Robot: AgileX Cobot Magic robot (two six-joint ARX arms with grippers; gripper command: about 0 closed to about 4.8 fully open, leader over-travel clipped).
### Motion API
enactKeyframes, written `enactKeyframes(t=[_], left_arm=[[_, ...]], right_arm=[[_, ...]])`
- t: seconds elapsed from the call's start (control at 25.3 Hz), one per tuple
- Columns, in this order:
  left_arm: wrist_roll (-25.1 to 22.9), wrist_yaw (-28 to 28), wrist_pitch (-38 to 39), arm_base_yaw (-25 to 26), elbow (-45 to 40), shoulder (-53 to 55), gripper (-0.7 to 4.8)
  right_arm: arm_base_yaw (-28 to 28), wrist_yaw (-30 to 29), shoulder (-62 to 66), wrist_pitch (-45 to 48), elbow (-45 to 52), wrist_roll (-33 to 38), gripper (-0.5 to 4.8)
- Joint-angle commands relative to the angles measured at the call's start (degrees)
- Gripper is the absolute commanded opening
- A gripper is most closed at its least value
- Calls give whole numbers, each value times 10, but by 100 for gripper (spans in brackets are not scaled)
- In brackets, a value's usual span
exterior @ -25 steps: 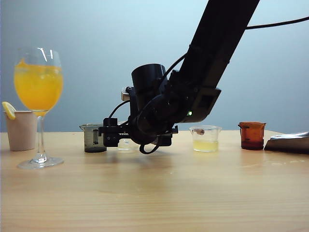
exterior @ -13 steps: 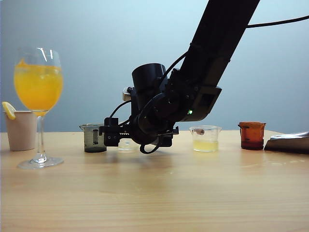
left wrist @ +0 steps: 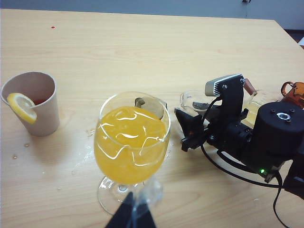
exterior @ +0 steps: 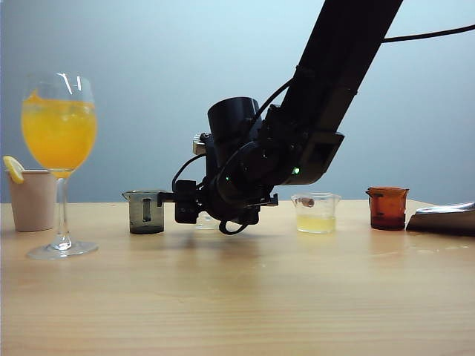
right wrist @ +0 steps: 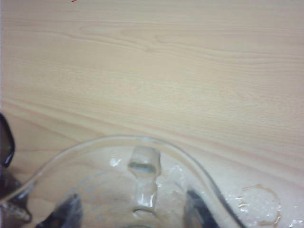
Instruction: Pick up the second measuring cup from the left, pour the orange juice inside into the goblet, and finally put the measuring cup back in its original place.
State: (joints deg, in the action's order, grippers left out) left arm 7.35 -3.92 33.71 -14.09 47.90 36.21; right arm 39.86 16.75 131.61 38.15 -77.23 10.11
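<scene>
Wooden surface carries, at far left, the goblet filled with orange juice, standing just beside a beige cup with a lemon slice. Second measuring cup, clear and empty, stands between the fingers of the right end effector; whether they grip it cannot be told. Left end effector: only dark tips show, closed on nothing; no legible writing.

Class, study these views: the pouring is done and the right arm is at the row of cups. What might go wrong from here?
1. The right gripper is beside the smoky dark-grey cup; withdrawing could knock it.
2. Its jaws flank the small clear empty measuring cup; pulling away might tip it.
3. The tall orange-filled stemmed goblet stands nearby.
</scene>
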Motion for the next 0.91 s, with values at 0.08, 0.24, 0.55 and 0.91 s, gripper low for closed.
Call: enactKeyframes(t=[0.08,0.24,0.55,0.91], left_arm=[[2,-2,-3,0,4,-1,-5],[2,-2,-3,0,4,-1,-5],[2,-2,-3,0,4,-1,-5],[2,-2,-3,0,4,-1,-5]], right_arm=[[0,2,-3,-2,-1,2,479],[-2,2,-3,-5,-1,2,479],[-5,-52,-26,-60,0,-46,479],[-6,-54,-63,-105,-1,-68,479]])
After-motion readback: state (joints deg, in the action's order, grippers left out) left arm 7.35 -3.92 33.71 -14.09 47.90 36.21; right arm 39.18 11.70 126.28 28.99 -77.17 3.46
